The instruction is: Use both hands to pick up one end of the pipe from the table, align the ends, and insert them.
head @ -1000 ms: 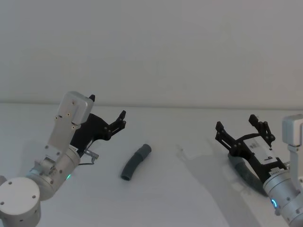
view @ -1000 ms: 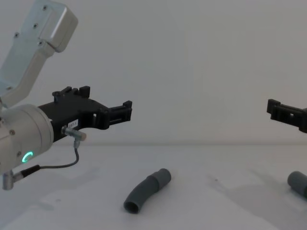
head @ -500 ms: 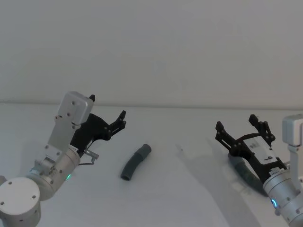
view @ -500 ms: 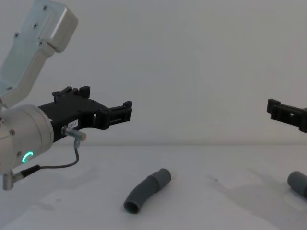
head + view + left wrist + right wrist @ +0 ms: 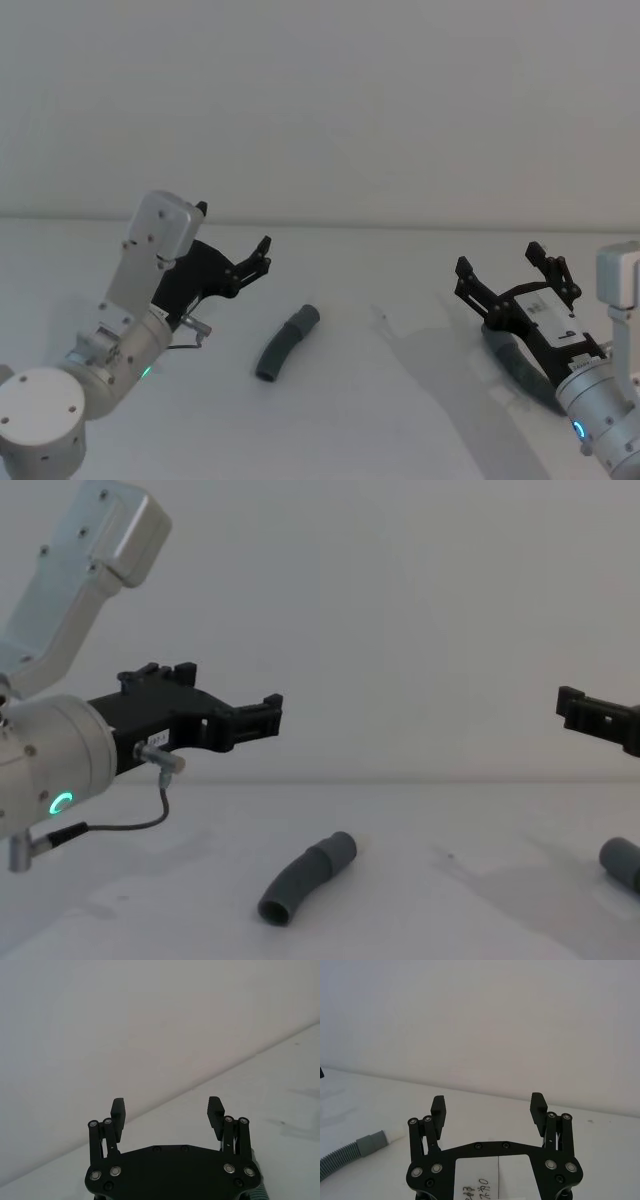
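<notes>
A short bent dark grey pipe piece [image 5: 285, 343] [image 5: 305, 877] lies on the white table [image 5: 380, 420] near the middle. My left gripper [image 5: 233, 226] [image 5: 167, 1107] hovers open above the table, left of that piece and apart from it. The other pipe piece, a grey sleeve with a ribbed section [image 5: 370, 1141] [image 5: 620, 860], lies on the right. It is partly hidden under my right gripper [image 5: 498, 257] [image 5: 488, 1105], which hangs open over it without touching. Nothing is between either gripper's fingers.
A pale grey wall [image 5: 320, 110] rises behind the table's far edge. A thin cable [image 5: 130, 825] loops under the left wrist. Bare table surface lies between the two pipe pieces.
My left arm has shifted slightly to the right, toward the bent piece. The right arm and both pipe pieces have not moved.
</notes>
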